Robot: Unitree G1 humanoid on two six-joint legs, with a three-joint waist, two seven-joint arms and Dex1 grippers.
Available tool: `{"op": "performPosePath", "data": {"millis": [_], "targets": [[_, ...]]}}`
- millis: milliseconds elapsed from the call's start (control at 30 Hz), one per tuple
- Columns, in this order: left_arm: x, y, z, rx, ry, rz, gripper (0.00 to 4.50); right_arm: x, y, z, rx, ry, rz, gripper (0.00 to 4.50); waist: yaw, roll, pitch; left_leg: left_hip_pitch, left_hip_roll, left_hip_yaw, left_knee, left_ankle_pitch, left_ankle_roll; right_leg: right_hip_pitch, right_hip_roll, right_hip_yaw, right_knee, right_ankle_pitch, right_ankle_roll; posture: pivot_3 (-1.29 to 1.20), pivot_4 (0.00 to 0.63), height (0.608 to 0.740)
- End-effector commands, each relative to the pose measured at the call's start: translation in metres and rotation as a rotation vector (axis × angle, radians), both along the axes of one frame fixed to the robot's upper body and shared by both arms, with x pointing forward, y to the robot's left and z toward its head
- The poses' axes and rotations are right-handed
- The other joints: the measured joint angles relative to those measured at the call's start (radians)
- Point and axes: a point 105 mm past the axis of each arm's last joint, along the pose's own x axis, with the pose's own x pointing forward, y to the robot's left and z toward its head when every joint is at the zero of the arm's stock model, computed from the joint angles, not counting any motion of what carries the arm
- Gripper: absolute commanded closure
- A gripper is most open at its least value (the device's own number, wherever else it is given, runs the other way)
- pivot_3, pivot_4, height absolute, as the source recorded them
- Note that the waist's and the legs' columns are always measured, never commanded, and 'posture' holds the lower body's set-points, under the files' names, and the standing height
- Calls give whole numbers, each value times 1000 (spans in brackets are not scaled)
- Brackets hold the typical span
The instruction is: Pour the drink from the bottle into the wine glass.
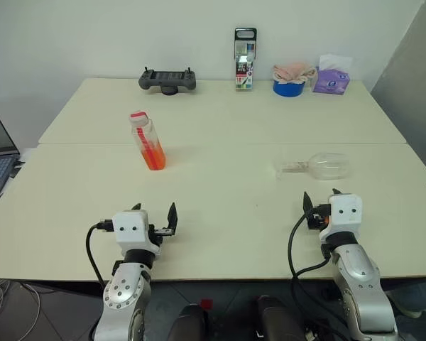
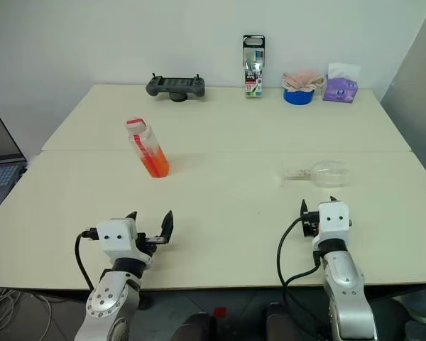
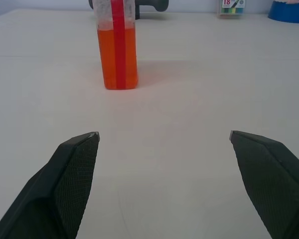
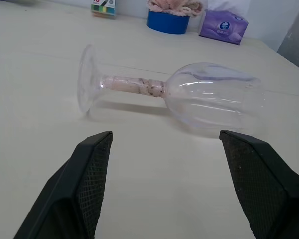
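The biggest hazard is the wine glass: it lies on its side on the counter, foot toward the robot's left and bowl toward its right, just ahead of the right tool. Nothing can be poured until it stands, and a rounded bowl on a smooth top would probably roll or skid if one finger nudged it first. The clear plastic may also flex or slip if it is pinched across the bowl, and the thin stem is a small target.

Next, the bottle stands upright, well ahead of the left tool and slightly toward the middle. Its white cap with the red band looks to be on, so in my judgement tilting it as it stands would deliver no drink. It is tall on a small base, so a glancing approach could topple it.

Both tools hover low over the near edge with their jaws spread wide, holding nothing, each facing its own object.

Smaller risks sit along the far edge: a controller, a box of coloured pens, a blue tape roll and a purple tissue pack, all well clear.

Hard to make out: the bottle's cap is cut off in the left wrist view, so whether it is sealed is uncertain. The glass rim nearly vanishes against the pale counter. A pinkish cast shows along the stem; its cause is unclear.
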Motion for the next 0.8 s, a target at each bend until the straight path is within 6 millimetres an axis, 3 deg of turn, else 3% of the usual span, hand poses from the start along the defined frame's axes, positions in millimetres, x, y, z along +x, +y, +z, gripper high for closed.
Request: {"op": "performPosePath", "data": {"millis": [33, 333, 400, 533, 633, 800], "targets": [[-1, -1, 16, 9, -62, -1, 30, -3, -1, 16, 9, -64, -3, 815, 0, 0, 0, 0, 0, 0, 0, 0, 0, 0, 0, 0, 0, 0, 0, 0, 150, 740], [0, 1, 14, 22, -58, 24, 30, -2, 6, 15, -7, -59, 46, 815, 0, 0, 0, 0, 0, 0, 0, 0, 0, 0, 0, 0, 0, 0, 0, 0, 150, 740], [5, 5, 16, 37, -66, 54, 30, 2, 19, 21, -8, -65, 146, 815, 0, 0, 0, 0, 0, 0, 0, 0, 0, 0, 0, 0, 0, 0, 0, 0, 150, 740], [21, 15, 24, 42, -92, 138, 30, 8, 72, 50, -5, -78, 528, 815, -3, 0, 0, 3, 0, 0, 0, 0, 0, 3, 0, 0, 0, 0, 0, 0, 150, 740], [38, 9, 37, 32, -129, 127, 30, 12, 103, 67, 2, -43, 752, 815, -2, 0, 0, 8, 0, -1, -1, 0, 0, 9, 1, -2, -1, 0, 0, 0, 150, 740], [64, 7, 57, 21, -155, 133, 30, 34, 122, 88, -9, -32, 856, 815, 2, -1, 0, 8, 0, -3, 0, 0, 0, 10, 0, -3, -2, 0, 0, 0, 150, 740]]}}
